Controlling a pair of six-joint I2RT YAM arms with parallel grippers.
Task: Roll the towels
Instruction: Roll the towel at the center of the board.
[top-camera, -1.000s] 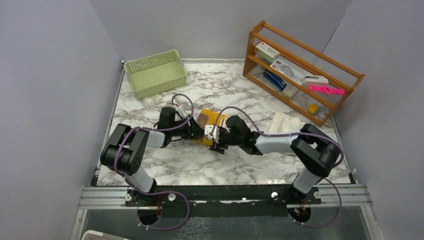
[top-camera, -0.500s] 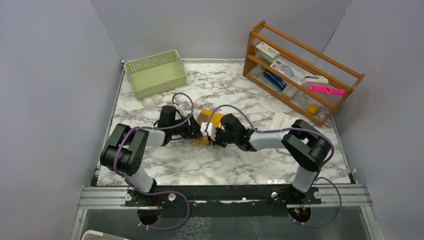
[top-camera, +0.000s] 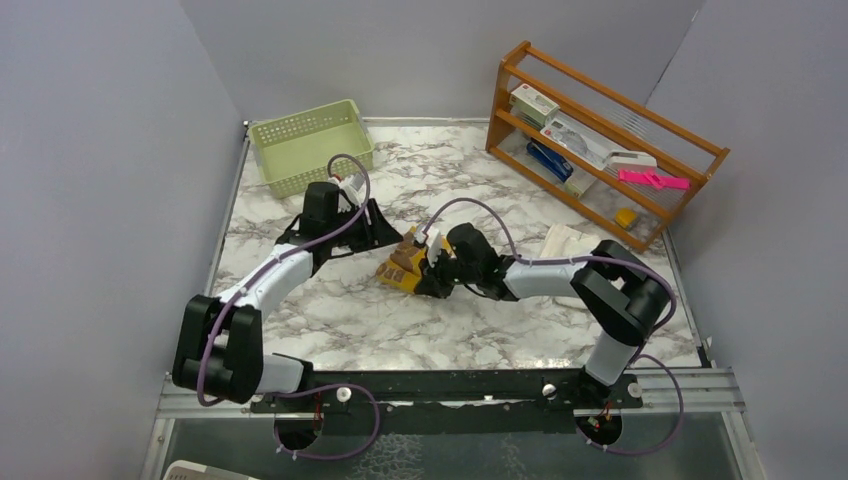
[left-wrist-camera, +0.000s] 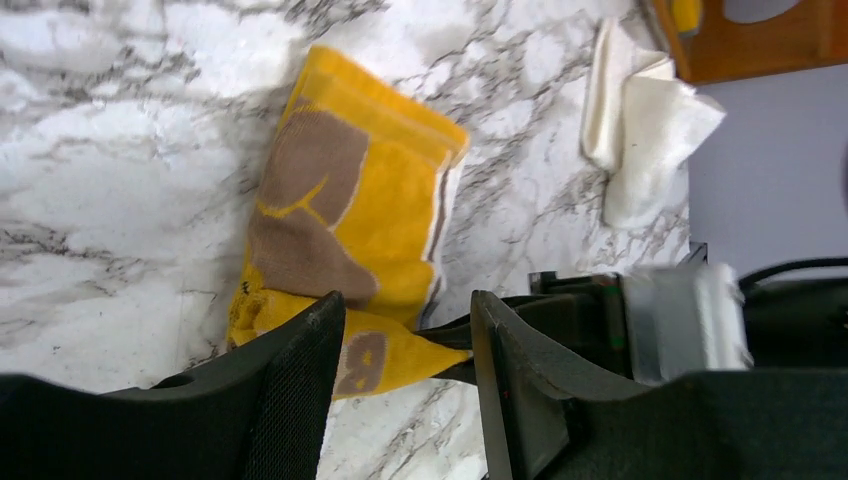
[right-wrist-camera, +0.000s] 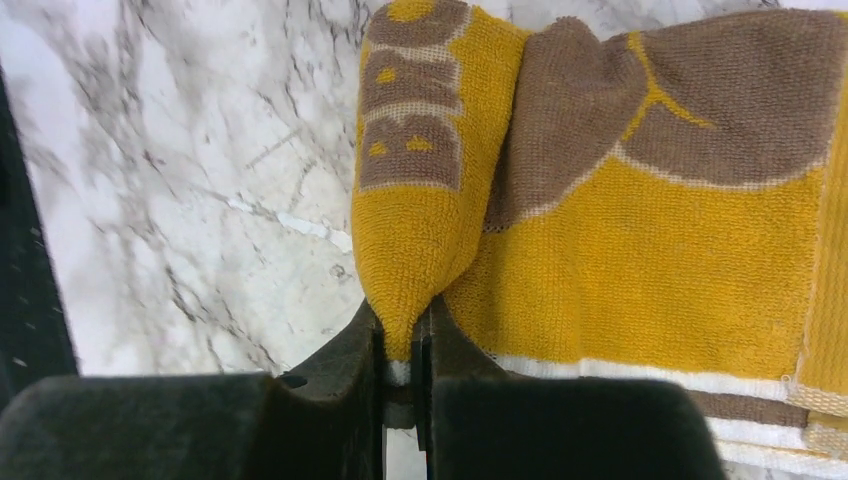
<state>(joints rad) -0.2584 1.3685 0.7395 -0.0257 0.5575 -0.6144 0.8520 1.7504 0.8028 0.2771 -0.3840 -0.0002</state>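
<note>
**Right end effector pinches the yellow towel's folded edge**

The mustard-yellow towel (top-camera: 403, 268) lies near the middle of the marble table (top-camera: 330, 320), with one edge folded over into a partial roll. The right end effector (right-wrist-camera: 400, 335) is clamped on the tip of that fold, with cloth squeezed between its fingers. The left end effector (left-wrist-camera: 405, 330) hangs just beside the towel on its left, fingers spread and gripping nothing. The cream-white towel (top-camera: 565, 245) lies crumpled well to the right, near the wooden rack (top-camera: 600, 130).
</note>
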